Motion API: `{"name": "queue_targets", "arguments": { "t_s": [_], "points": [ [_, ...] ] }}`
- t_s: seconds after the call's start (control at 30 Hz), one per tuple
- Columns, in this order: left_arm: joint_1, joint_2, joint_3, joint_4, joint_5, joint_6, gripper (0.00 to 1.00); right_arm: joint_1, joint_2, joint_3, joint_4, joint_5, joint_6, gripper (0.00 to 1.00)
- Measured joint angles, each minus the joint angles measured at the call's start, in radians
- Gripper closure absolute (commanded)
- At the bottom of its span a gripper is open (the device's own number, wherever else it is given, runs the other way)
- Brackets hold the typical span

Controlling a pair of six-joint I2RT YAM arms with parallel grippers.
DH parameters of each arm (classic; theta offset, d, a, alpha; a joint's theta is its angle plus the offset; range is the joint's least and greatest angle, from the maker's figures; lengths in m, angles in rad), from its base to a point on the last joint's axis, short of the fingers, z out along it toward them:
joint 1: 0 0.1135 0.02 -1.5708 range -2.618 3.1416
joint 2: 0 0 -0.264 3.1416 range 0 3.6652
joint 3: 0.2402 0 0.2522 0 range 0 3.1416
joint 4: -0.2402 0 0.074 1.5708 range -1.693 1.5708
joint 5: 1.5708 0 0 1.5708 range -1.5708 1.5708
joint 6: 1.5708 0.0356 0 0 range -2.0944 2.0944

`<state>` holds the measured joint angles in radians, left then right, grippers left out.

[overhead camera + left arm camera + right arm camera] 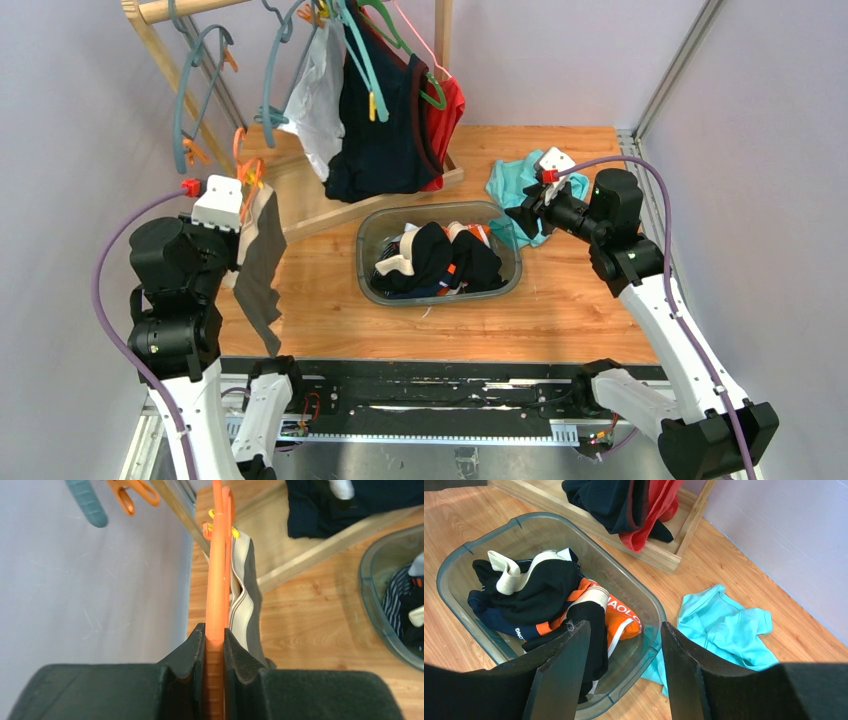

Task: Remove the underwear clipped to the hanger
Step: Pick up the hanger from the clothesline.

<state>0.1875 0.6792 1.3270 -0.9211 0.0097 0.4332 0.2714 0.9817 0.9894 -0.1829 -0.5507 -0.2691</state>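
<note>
Underwear on orange hanger, bin nearby

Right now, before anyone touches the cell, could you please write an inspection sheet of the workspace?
Surface: wooden table, no spills seen.
Job's things: grey-brown underwear clipped to orange hanger, hanging down.
Clutter: teal cloth on table; bin with garments inside.
Grippers: left gripper shut on the hanger; right gripper open, empty, beside the bin.
Cables: purple cable on each arm, no snag seen.
Surroundings: wooden rack carrying navy tank top; pale walls.
</note>
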Motion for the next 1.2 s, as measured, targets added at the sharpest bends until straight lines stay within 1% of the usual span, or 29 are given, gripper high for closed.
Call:
{"name": "queue_targets", "arguments": {
  "t_s": [0.3,0.53,0.63,0.67,0.7,0.8,1.03,1.2],
  "points": [
    [0.0,-0.011,0.008,-0.139,0.105,0.042,1.0,0.0,0.0,0.0,0.0,-0.002,0.001,0.44],
    [0.0,-0.01,0.084,-0.272,0.241,0.111,1.0,0.0,0.0,0.0,0.0,-0.003,0.001,0.44],
    [0.0,-0.01,0.123,-0.315,0.322,0.137,1.0,0.0,0.0,0.0,0.0,-0.006,0.001,0.44],
    [0.0,-0.008,0.154,-0.345,0.411,0.156,1.0,0.0,0.0,0.0,0.0,-0.008,0.001,0.44],
    [0.0,-0.008,0.154,-0.346,0.415,0.158,1.0,0.0,0.0,0.0,0.0,-0.008,0.001,0.44],
    [0.0,0.014,0.201,-0.371,0.51,0.166,1.0,0.0,0.0,0.0,0.0,-0.011,0.001,0.44],
    [0.0,0.1,0.346,-0.374,0.744,0.148,1.0,0.0,0.0,0.0,0.0,-0.025,0.003,0.44],
    [0.0,0.15,0.394,-0.369,0.887,0.113,1.0,0.0,0.0,-0.005,0.003,-0.029,0.009,0.45]
  ]
}}
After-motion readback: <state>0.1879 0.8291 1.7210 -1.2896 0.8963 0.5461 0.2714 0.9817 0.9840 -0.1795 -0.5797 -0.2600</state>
